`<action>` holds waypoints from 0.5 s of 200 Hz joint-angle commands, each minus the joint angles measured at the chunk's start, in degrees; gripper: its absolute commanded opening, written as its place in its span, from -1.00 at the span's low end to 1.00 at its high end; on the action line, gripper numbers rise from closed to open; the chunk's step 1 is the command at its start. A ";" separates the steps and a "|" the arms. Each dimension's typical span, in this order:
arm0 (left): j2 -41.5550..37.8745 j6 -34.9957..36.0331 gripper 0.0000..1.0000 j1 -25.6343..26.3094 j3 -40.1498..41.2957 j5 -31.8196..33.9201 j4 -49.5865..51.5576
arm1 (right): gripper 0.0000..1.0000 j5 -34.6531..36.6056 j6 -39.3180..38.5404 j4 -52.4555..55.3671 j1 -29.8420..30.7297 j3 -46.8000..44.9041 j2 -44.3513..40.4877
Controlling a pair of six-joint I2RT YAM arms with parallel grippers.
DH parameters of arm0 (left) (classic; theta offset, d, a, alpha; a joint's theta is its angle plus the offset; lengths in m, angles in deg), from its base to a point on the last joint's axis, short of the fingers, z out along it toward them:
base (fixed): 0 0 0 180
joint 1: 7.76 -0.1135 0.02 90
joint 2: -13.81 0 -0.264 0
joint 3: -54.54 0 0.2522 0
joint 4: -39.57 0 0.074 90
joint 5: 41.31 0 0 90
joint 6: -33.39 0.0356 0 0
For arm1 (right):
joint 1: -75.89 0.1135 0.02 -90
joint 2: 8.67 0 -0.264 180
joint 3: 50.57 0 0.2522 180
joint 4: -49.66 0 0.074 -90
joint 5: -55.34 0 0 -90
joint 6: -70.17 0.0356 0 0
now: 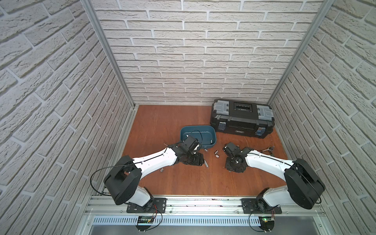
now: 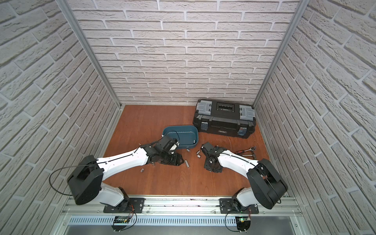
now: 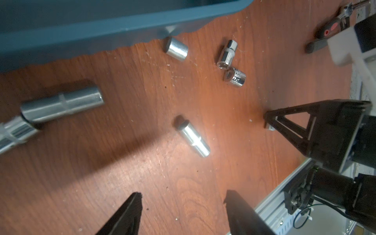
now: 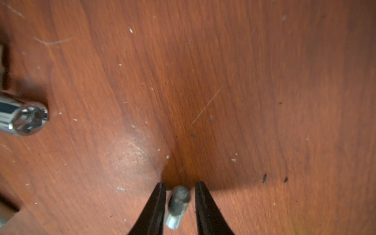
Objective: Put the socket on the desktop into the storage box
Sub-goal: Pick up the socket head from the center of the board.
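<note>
While several sockets lie loose on the desktop (image 1: 183, 183), the left arm takes no part in the pick. The left gripper (image 3: 183, 194) hangs well above the wood, near the storage box (image 1: 197, 126). Its jaws are spread wide with nothing between them, probably parked where it blocks neither the tub nor its partner. The tub stands open-topped near the middle of the board, within reach of either arm. A small silvery piece lies against its right inner wall, too small to name.

In the left wrist view a stubby socket (image 3: 177, 47) lies just beside the tub's outer wall, and a stepped socket (image 3: 194, 138) lies on its side in open wood. A knurled chrome socket (image 3: 226, 54) and a squat chrome socket (image 3: 235, 77) lie close together, touching or nearly so.

Further right, the right gripper (image 4: 180, 183) is down at the board, its tips straddling a small socket (image 4: 178, 205) that lies on its side along the line of the jaws. The jaws stand narrow, yet a sliver of wood shows on either side, so I judge the pinch not yet made. The piece rests on the desktop, unlifted. Lined up this way, the pads would meet its round flanks, though it could roll or squirt free. The ratchet (image 1: 267, 148) and black toolbox (image 1: 242, 120) lie near each other.
</note>
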 commanded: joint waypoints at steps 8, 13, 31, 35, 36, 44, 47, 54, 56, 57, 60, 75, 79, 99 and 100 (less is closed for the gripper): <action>-0.88 -0.43 0.40 0.26 1.54 0.34 -2.92 | -0.45 -0.69 2.92 -0.67 -0.31 -0.46 -0.22; -0.48 -0.39 0.40 0.26 1.54 0.21 -2.97 | -0.45 -0.75 2.97 -0.67 -0.31 -0.56 -0.30; 0.31 -0.39 0.40 0.31 0.94 -0.14 -2.98 | -0.46 -0.99 2.81 -0.62 -0.31 -0.43 -0.11; 0.23 -0.48 0.40 0.39 0.92 -0.02 -3.10 | -0.46 -0.97 2.75 -0.50 -0.31 -0.24 0.06; 0.22 -0.50 0.40 0.39 0.88 0.05 -3.13 | -0.46 -0.97 2.73 -0.50 -0.26 -0.25 0.12; -0.16 -0.68 0.40 0.53 0.99 0.38 -3.37 | -0.48 -1.22 2.59 -0.51 -0.21 -0.17 0.40; -0.23 -0.70 0.40 0.58 1.07 0.47 -3.43 | -0.48 -1.35 2.62 -0.55 -0.22 -0.16 0.44; -0.81 -0.91 0.40 0.67 1.33 0.68 -3.63 | -0.50 -1.54 2.62 -0.59 -0.22 -0.15 0.53; -0.96 -0.95 0.40 0.66 1.40 0.78 -3.71 | -0.50 -1.57 2.62 -0.56 -0.17 -0.12 0.53; -0.99 -0.96 0.40 0.66 1.43 0.80 -3.74 | -0.50 -1.58 2.62 -0.53 -0.20 -0.05 0.53; -1.20 -1.04 0.40 0.73 1.58 0.84 -3.77 | -0.50 -1.59 2.62 -0.50 -0.21 -0.01 0.53; -2.04 -1.22 0.40 0.80 2.40 1.08 -3.80 | -0.50 -1.58 2.62 -0.38 -0.17 -0.11 0.45; -2.34 -1.29 0.40 0.78 2.58 1.15 -3.64 | -0.49 -1.58 2.61 -0.34 -0.21 -0.12 0.52; -3.68 -1.45 0.40 0.78 3.74 1.61 -3.37 | -0.40 -1.88 2.42 -0.02 -0.04 0.01 0.54; -3.71 -1.43 0.40 0.76 3.83 1.65 -3.39 | -0.39 -1.91 2.39 0.05 -0.04 0.01 0.54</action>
